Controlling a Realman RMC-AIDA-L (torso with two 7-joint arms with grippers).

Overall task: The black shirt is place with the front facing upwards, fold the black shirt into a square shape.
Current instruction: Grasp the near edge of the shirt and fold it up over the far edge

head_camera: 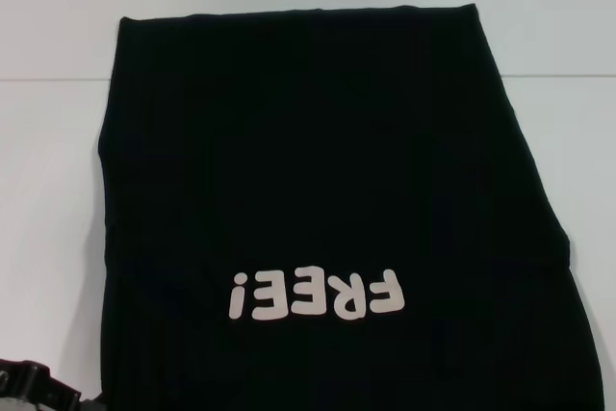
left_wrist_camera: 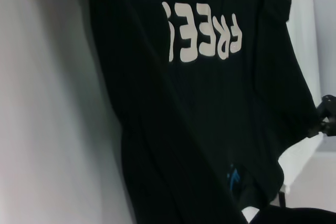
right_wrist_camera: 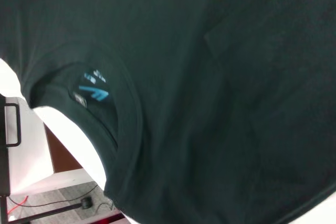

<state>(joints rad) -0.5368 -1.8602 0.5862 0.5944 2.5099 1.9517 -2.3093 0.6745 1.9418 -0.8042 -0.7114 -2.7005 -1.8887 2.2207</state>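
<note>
Neck opening (right_wrist_camera: 79, 103) of the black shirt (head_camera: 318, 170) sits closest to our right wrist camera, blue label (right_wrist_camera: 93, 93) inside it, collar short of the desk (head_camera: 48, 190) edge. We see the shirt spread flat, front up, sleeves folded in, "FREE!" letters (head_camera: 316, 295) toward us. Left claw (head_camera: 34, 387) shows only as a black corner just beside the shirt's near left edge; can't tell its opening. Right claw is visible at the right edge of our left wrist view.

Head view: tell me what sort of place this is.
Probably a lab or test workstation: the black shirt lies alone on a plain white table, and the right wrist view shows loose cables on the floor.
</note>
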